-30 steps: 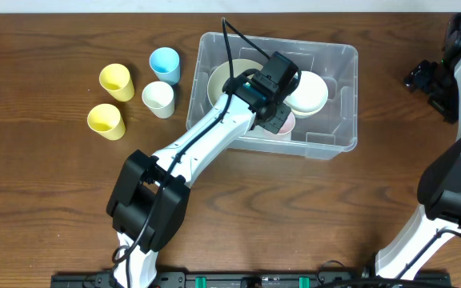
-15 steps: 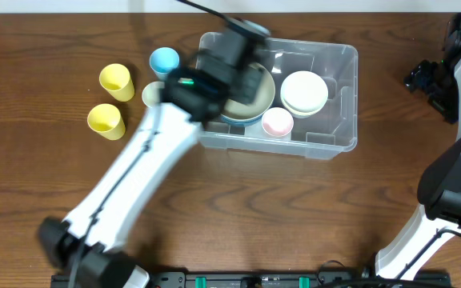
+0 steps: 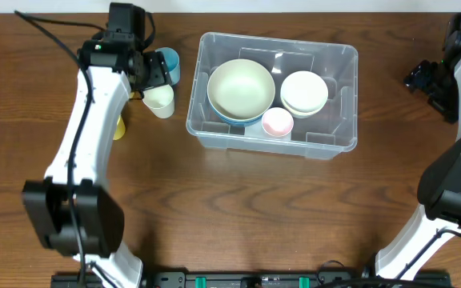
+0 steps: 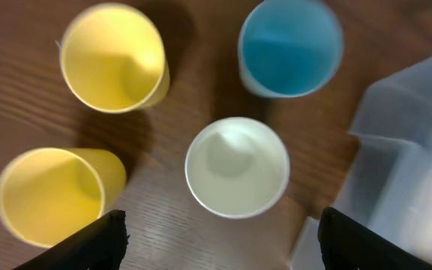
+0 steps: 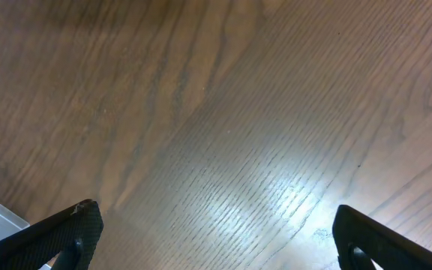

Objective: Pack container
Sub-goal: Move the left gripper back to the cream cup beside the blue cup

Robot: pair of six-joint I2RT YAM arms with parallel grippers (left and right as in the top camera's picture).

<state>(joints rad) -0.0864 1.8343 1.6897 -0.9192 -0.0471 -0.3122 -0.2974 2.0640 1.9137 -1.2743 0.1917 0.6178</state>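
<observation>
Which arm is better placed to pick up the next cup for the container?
Left. The left tool hovers open directly over the white cup, beside the container. The right tool sits far past the container's other side, away from every cup.

Clustered cups [image 4: 236, 166] just beside container [image 3: 341, 114]

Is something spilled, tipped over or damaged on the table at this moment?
Nothing stands out. The two yellow plastic cups, the blue cup and the white cup stand upright beside the clear plastic rectangular container; three bowls sit neatly inside it.
</observation>
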